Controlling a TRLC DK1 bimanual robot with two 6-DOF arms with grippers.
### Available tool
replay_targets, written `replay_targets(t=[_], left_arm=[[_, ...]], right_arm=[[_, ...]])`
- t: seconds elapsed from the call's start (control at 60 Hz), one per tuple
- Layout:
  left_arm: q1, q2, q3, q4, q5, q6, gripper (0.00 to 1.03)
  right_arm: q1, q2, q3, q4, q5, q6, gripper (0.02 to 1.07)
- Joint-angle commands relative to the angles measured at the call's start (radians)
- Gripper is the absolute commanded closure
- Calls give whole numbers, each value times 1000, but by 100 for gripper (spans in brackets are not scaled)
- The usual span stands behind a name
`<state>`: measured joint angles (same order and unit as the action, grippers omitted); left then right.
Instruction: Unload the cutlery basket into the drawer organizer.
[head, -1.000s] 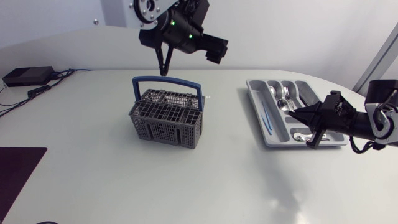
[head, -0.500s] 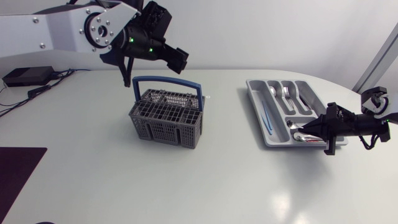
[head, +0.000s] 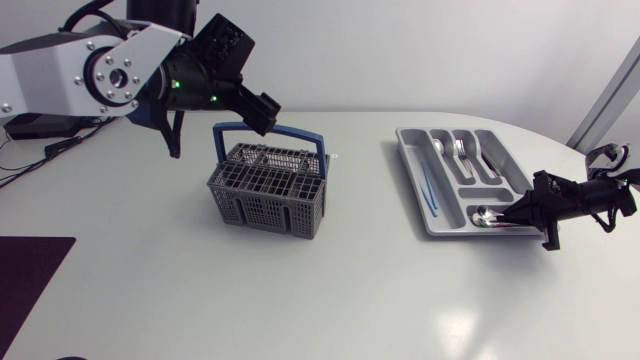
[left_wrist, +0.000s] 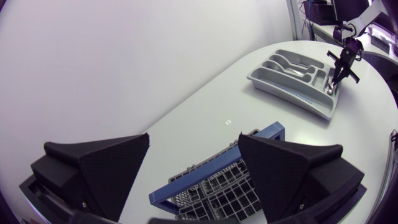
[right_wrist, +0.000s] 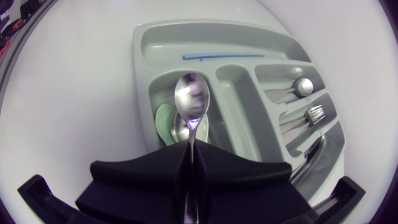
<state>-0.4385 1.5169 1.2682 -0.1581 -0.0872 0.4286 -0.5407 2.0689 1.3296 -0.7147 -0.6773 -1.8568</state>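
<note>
1. A pale grey table carries everything.
2. A grey cutlery basket with a blue handle stands near the table's middle, towards the far edge.
3. A grey drawer organizer lies near the right edge, with cutlery in it.
4. The left gripper hangs above the basket, jaws wide and holding nothing.
5. The right gripper clamps a spoon by its handle over the organizer's near end.
</note>
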Motion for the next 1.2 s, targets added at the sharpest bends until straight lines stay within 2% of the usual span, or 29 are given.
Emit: replay_targets(t=[0.0, 0.05, 0.15, 0.233, 0.433, 0.55, 0.6, 0.8, 0.9, 0.933, 0.983, 1.05, 1.133, 1.183], left_arm=[[7, -26, -36, 9, 1, 30, 5], [6, -34, -43, 9, 3, 33, 5], [3, -44, -47, 9, 3, 35, 5], [0, -55, -56, 9, 3, 45, 5], [0, -92, -89, 9, 7, 78, 5], [3, -129, -121, 0, 35, 110, 4], [4, -139, -130, -17, 56, 116, 5], [32, -179, -201, -41, 107, 160, 6], [47, -196, -250, -43, 113, 196, 8], [57, -198, -267, -44, 113, 208, 11], [69, -201, -293, -49, 116, 225, 14], [95, -210, -317, -46, 119, 245, 22], [132, -225, -340, -46, 127, 266, 39], [165, -231, -349, -46, 141, 274, 49]], right_arm=[[-5, 31, 19, -22, 18, -48, 100], [-4, 34, 17, -22, 19, -53, 94], [-2, 33, 14, -9, 19, -53, 62], [2, 33, 17, 6, 30, -48, 42], [-8, -26, 5, 11, 27, -25, 18], [-2, -164, -75, -3, -28, -7, 16], [22, -242, -130, -3, -48, 22, 12], [188, -512, -323, 23, -140, 196, 12], [308, -598, -392, 135, -168, 400, 13], [346, -616, -411, 172, -168, 447, 15], [406, -633, -437, 233, -168, 522, 25], [484, -636, -469, 347, -163, 642, 47], [573, -630, -497, 454, -154, 743, 74], [627, -619, -507, 498, -140, 791, 87]])
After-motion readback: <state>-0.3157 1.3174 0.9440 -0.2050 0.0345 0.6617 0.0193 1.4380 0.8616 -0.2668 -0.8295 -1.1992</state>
